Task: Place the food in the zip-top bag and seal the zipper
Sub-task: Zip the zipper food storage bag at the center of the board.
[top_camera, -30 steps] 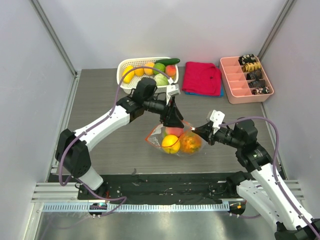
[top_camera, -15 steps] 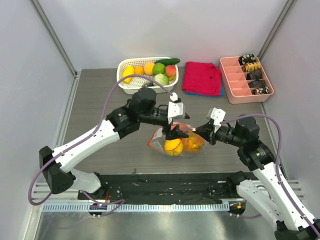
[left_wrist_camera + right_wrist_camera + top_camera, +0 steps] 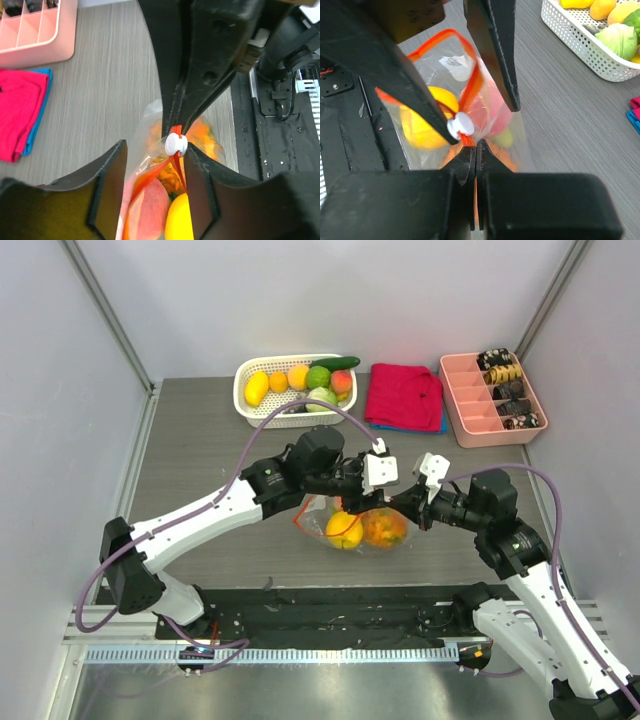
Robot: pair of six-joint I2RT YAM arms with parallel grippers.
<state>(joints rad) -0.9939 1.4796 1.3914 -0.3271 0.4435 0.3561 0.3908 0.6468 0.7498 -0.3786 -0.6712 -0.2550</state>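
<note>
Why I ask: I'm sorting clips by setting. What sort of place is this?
Likely a robotics test cell: grey panel walls enclose the table, a left arm and right arm are bolted at its near edge, and toy fruit fills a white basket.

From above, the left gripper [image 3: 368,498] and right gripper [image 3: 396,502] meet over the zip-top bag [image 3: 316,523], covering most of its mouth, so the tab [image 3: 176,144] on the zipper [image 3: 159,175] can't be seen there. At the left wrist the pink peach [image 3: 150,202] and yellow piece [image 3: 180,220] run off the bottom edge, and the bag's far end is lost behind the right gripper's dark fingers [image 3: 200,75]. What fills the pink tray [image 3: 462,400] is too small to name.
</note>
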